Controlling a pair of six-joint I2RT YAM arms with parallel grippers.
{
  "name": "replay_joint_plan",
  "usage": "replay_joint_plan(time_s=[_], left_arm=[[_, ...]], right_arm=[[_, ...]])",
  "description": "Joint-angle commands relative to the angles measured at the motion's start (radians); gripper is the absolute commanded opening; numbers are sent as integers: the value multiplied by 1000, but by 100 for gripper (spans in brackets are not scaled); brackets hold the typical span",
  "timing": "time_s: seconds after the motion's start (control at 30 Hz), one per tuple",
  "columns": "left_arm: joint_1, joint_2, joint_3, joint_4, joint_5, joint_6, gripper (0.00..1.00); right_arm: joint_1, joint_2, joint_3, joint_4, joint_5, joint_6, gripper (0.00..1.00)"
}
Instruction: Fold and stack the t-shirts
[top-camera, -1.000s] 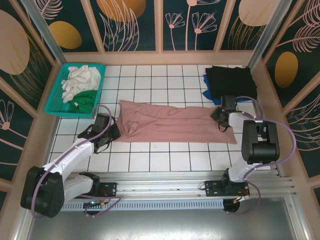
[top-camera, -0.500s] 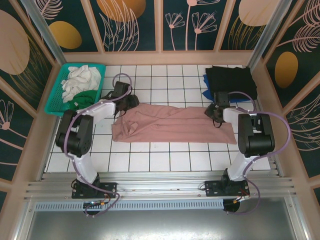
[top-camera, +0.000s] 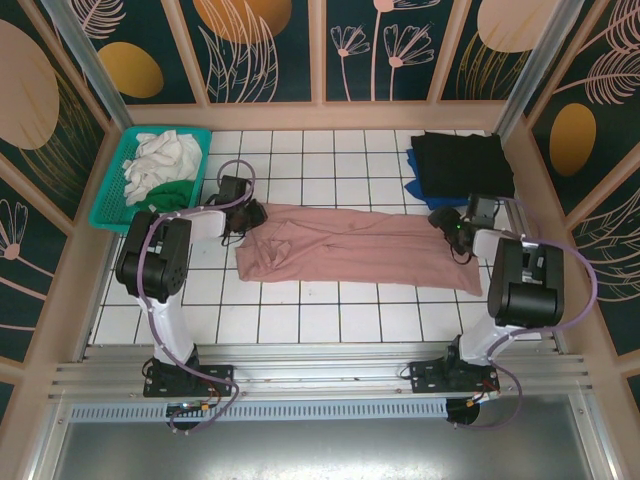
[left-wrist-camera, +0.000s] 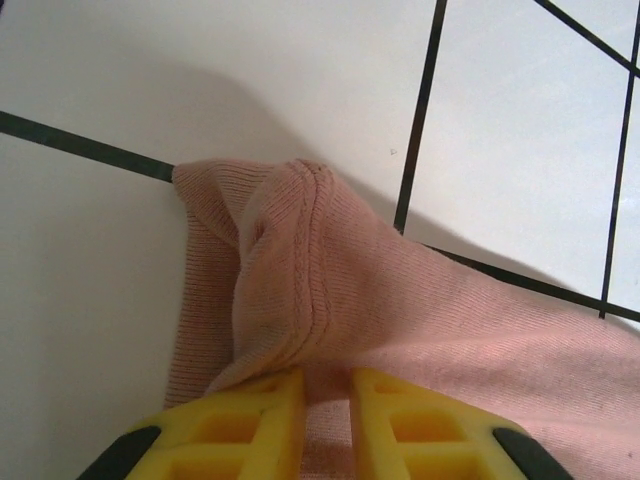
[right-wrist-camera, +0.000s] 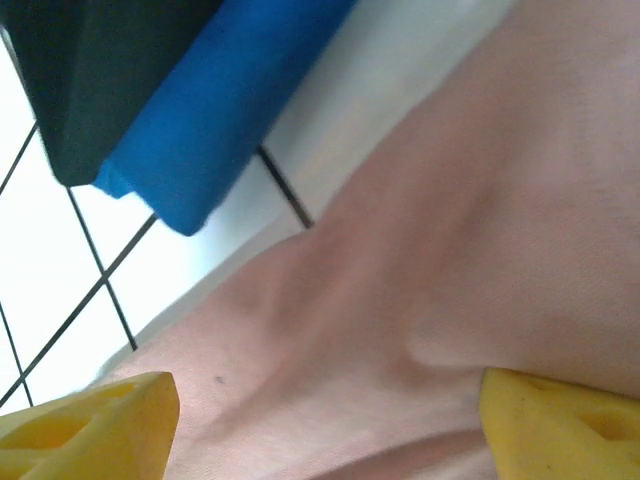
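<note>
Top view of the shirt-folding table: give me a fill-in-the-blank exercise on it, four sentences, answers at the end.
The t-shirt laid out long on the tiles is ____ in colour.
The left gripper is only partly open at a fold of it, while the right gripper stands ____ above it.
The black t-shirt lies on top of a ____ one.
The teal basket holds a white t-shirt and a ____ one.
Missing words: pink; open; blue; green.
</note>
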Motion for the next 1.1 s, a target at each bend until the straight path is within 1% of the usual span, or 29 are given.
replay_joint_plan(time_s=[0.0, 0.1, 0.2, 0.3, 0.4, 0.57, 0.63, 0.7, 0.83, 0.93, 0.97, 1.07], left_arm=[[36, 7, -36, -102, -62, 11, 21], [34, -40, -11, -121, -52, 15, 25], [23, -120, 5, -148, -70, 18, 33], [-35, -204, 9, -197, -141, 20, 41], [-123, -279, -25, -217, -189, 0, 43], [-241, -309, -171, -132, -150, -91, 43], [-263, -278, -220, -71, -109, -124, 43], [-265, -234, -238, -33, -79, -139, 42], [-264, -114, -182, -35, -97, -133, 40], [-258, -20, -102, -52, -116, -106, 41], [-248, 19, -44, -69, -116, -88, 41], [-190, 162, 122, -108, -124, -39, 41]], right_arm=[[-27, -85, -59, -46, 29, 13, 83], [40, -182, -89, -82, 93, 13, 83], [164, -232, -107, -136, 214, 14, 81], [259, -212, -111, -161, 266, 18, 78], [316, -153, -112, -156, 286, 13, 78], [340, -73, -100, -146, 281, 13, 78], [348, -69, -92, -152, 285, 13, 78], [357, -71, -87, -159, 287, 13, 78], [382, -81, -75, -185, 289, 13, 80], [407, -99, -81, -212, 298, 25, 80], [416, -105, -85, -224, 297, 33, 81], [469, -132, -113, -257, 292, 70, 81]])
